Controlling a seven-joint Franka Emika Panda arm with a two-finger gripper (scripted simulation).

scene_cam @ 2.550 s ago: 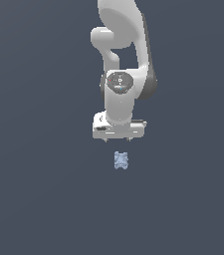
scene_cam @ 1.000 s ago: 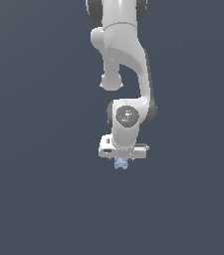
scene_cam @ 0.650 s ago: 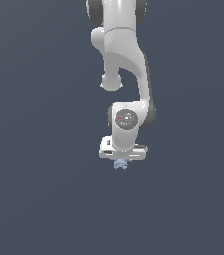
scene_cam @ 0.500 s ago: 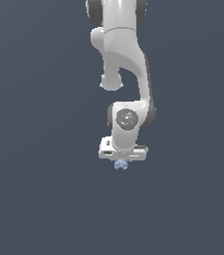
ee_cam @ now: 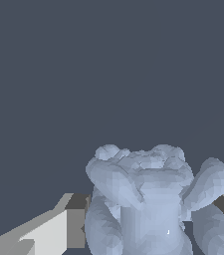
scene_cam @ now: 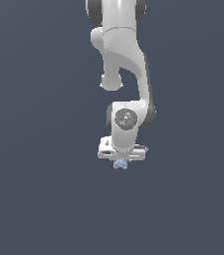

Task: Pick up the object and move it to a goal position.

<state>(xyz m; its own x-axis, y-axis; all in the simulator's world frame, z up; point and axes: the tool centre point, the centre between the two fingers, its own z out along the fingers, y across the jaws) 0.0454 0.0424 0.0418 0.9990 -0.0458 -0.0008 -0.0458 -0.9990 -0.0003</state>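
The object (scene_cam: 120, 165) is a tiny pale blue, bumpy block that pokes out just below the white hand in the exterior view. In the wrist view it (ee_cam: 148, 199) fills the space between the two fingers. My gripper (scene_cam: 121, 160) is lowered straight down over it, one finger on each side. In the wrist view the gripper (ee_cam: 153, 226) has its fingers (ee_cam: 54, 231) pressed close against the object's sides, so it is shut on the object. The object's lower part is cut off by the wrist view's edge.
The white arm (scene_cam: 123, 64) rises straight up from the hand to the exterior view's upper edge. Around it there is only a plain dark grey-blue surface (scene_cam: 34, 199). No goal marker shows in either view.
The hand came down from above the object and now sits around it. Over the last second the arm and object have hardly moved.
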